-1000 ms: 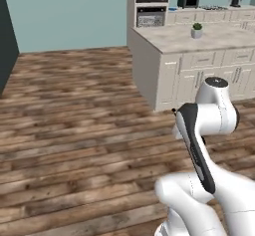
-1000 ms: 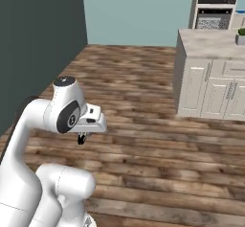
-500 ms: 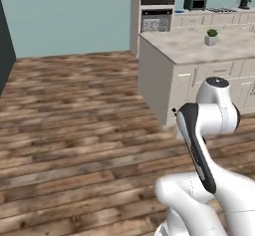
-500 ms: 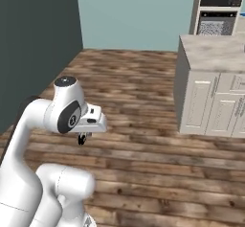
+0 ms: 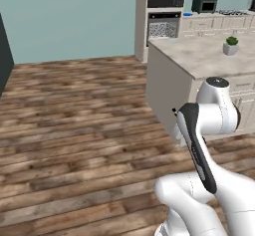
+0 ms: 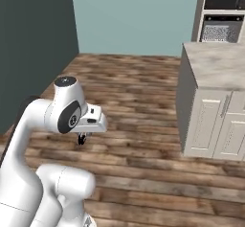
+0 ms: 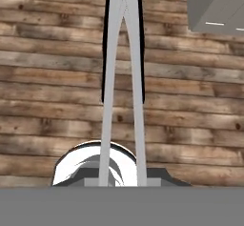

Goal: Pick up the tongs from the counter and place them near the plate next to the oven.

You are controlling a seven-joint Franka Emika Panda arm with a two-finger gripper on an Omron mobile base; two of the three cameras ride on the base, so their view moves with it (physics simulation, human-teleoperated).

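Pickup not yet done: the slim grey gripper fingers (image 7: 123, 77) are hanging along the hand view, with nothing between them, over the wooden floor, while placement near the plate is also remaining, the marbled cabinet top (image 5: 209, 56) lying ahead.

My arm is folded, elbow high, wrist bent down; the end effector (image 6: 82, 139) hangs low, holding nothing.
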